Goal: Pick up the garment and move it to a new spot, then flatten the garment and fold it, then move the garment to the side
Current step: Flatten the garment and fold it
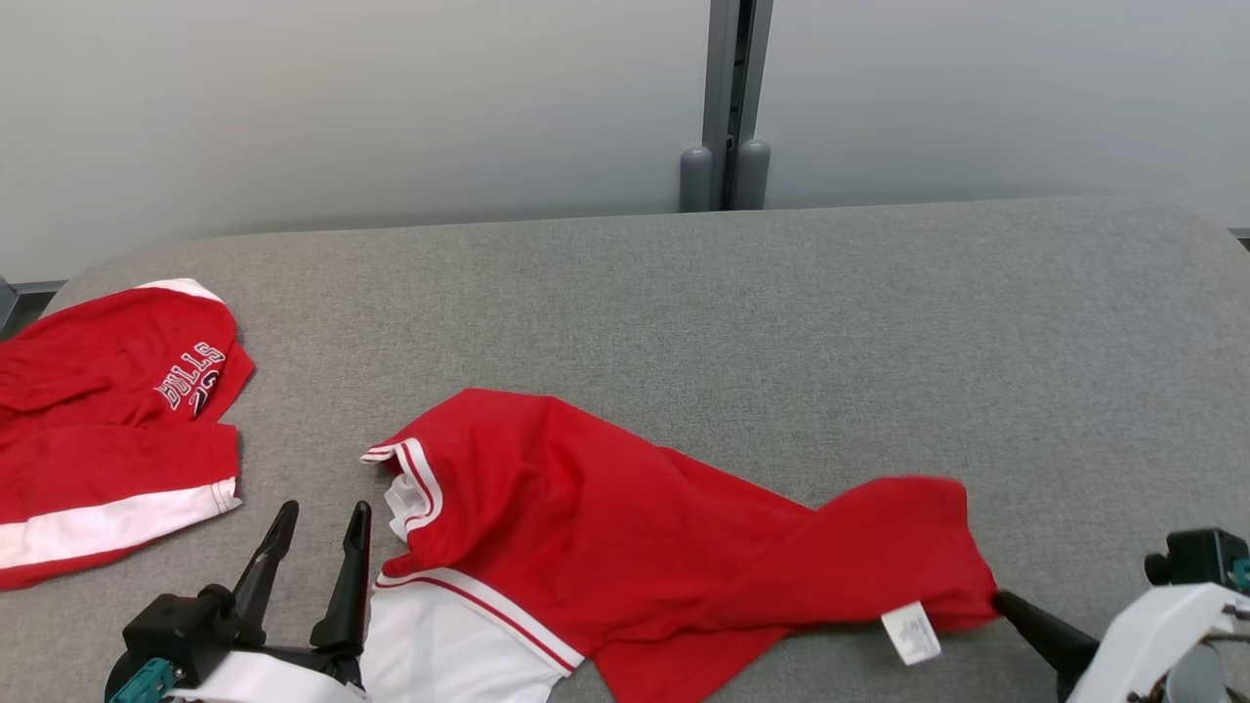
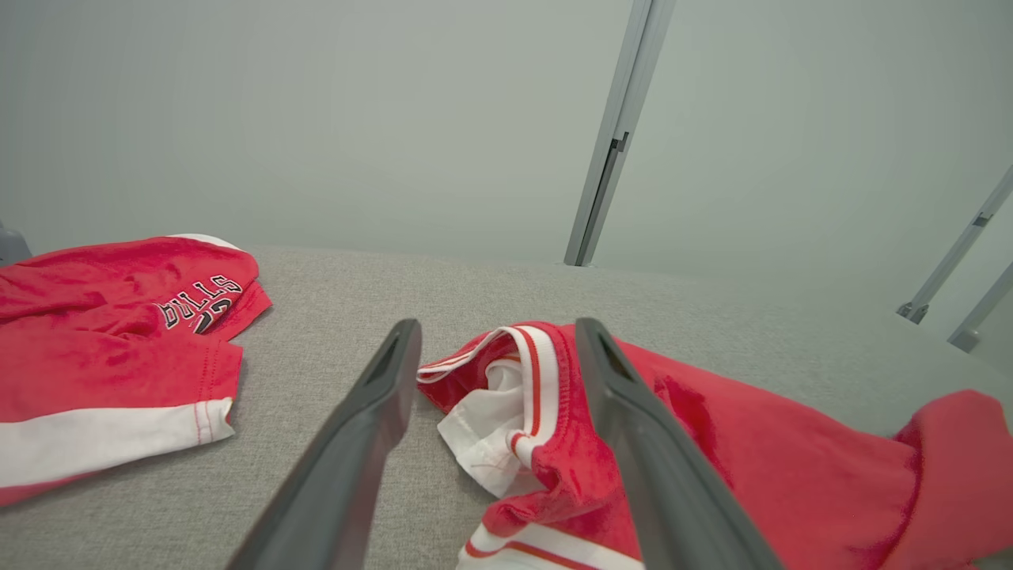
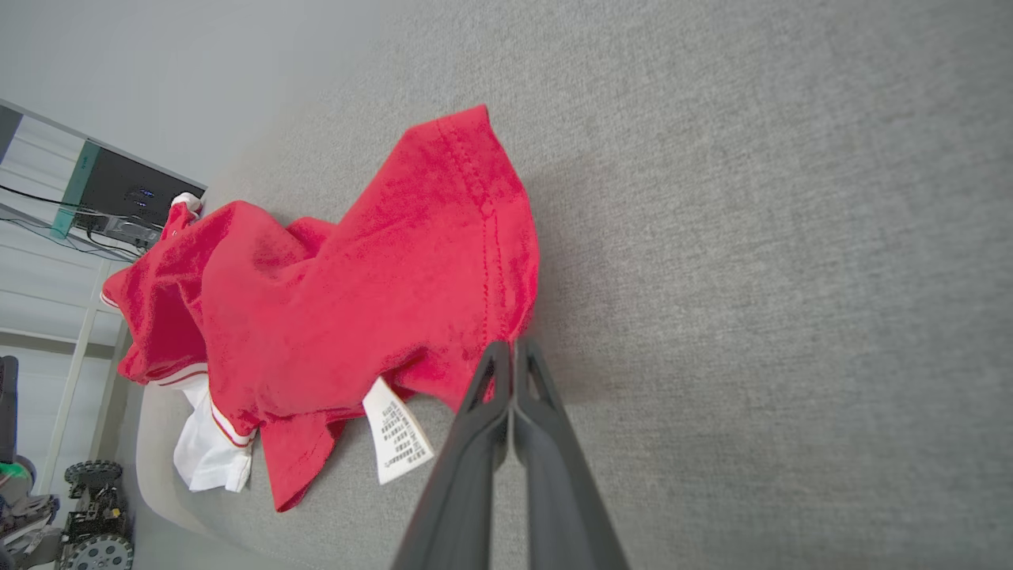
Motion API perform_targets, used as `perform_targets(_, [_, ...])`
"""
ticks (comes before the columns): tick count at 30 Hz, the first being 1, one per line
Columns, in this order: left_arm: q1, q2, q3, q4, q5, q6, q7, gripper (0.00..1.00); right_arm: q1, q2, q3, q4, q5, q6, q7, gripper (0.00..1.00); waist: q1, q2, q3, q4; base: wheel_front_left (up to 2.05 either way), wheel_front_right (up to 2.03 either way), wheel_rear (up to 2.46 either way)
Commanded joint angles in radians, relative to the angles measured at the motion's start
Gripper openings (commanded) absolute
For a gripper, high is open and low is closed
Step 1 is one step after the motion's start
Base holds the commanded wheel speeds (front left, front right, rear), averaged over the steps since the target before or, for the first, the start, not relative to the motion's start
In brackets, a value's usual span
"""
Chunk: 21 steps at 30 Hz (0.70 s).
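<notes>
The garment [image 1: 605, 527], a red jersey with white and red trim, lies crumpled across the near part of the grey table [image 1: 781, 312]. My right gripper [image 1: 998, 598] is shut on its right hem corner, which the right wrist view shows pinched between the closed fingers [image 3: 513, 344], with the garment [image 3: 356, 293] spreading away from them. A white care label [image 1: 910, 633] hangs near that corner. My left gripper [image 1: 325, 510] stands open just left of the collar. In the left wrist view its fingers [image 2: 498, 328] frame the striped collar of the garment [image 2: 752, 459] without touching it.
A second red jersey [image 1: 107, 420] with white lettering lies bunched at the table's left edge, also seen in the left wrist view [image 2: 103, 348]. A grey post [image 1: 728, 107] stands behind the table against a pale wall. Shelving and a small wheeled machine [image 3: 95, 538] stand beyond the table's edge.
</notes>
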<state>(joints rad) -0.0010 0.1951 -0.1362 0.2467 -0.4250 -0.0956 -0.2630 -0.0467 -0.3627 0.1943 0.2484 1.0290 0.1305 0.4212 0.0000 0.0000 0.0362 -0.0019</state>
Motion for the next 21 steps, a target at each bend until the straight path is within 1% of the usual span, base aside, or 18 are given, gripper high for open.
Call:
perform_targets(1, [0.008, 0.007, 0.001, -0.003, -0.005, 0.005, 0.002, 1.0, 0.035, 0.004, -0.037, -0.008, -0.024, 0.001, 0.035, 0.0, 0.0, 0.0, 0.002, -0.004, 0.0, 0.0, 0.0])
perform_targets(5, [-0.002, 0.011, 0.0, -0.005, -0.007, 0.005, 0.002, 1.0, 0.07, 0.038, -0.116, 0.02, -0.093, 0.001, 0.102, 0.0, 0.0, 0.0, 0.01, -0.008, 0.0, 0.0, 0.0])
perform_targets(10, [-0.019, 0.019, -0.006, -0.002, -0.012, 0.0, 0.002, 1.0, 0.052, 0.113, -0.178, 0.056, -0.195, 0.001, 0.158, 0.0, 0.0, 0.0, 0.024, -0.002, 0.0, 0.0, 0.0])
perform_targets(11, [-0.019, 0.019, -0.006, -0.002, -0.012, 0.0, 0.002, 1.0, 0.052, 0.113, -0.178, 0.056, -0.195, 0.001, 0.158, 0.0, 0.0, 0.0, 0.024, -0.002, 0.0, 0.0, 0.0])
perform_targets(12, [-0.022, 0.02, -0.007, 0.0, -0.013, -0.001, 0.002, 1.0, 0.047, 0.127, -0.186, 0.059, -0.213, 0.001, 0.162, 0.55, 0.0, 0.0, 0.026, 0.0, 0.0, 0.0, 0.0])
perform_targets(13, [-0.023, 0.022, -0.008, 0.001, -0.014, -0.002, 0.002, 1.0, 0.045, 0.144, -0.197, 0.063, -0.228, 0.001, 0.169, 1.0, 0.0, 0.0, 0.027, 0.002, 0.0, 0.0, 0.0])
perform_targets(16, [-0.023, 0.025, -0.008, 0.004, -0.016, -0.002, 0.002, 1.0, 0.041, 0.178, -0.228, 0.05, -0.266, 0.001, 0.178, 1.0, 0.0, 0.0, 0.025, 0.008, 0.0, 0.0, 0.0])
perform_targets(21, [-0.019, 0.027, -0.009, 0.005, -0.015, 0.007, 0.001, 1.0, 0.044, 0.204, -0.274, -0.031, -0.299, 0.001, 0.166, 1.0, 0.0, 0.0, 0.008, 0.012, 0.0, 0.0, 0.0])
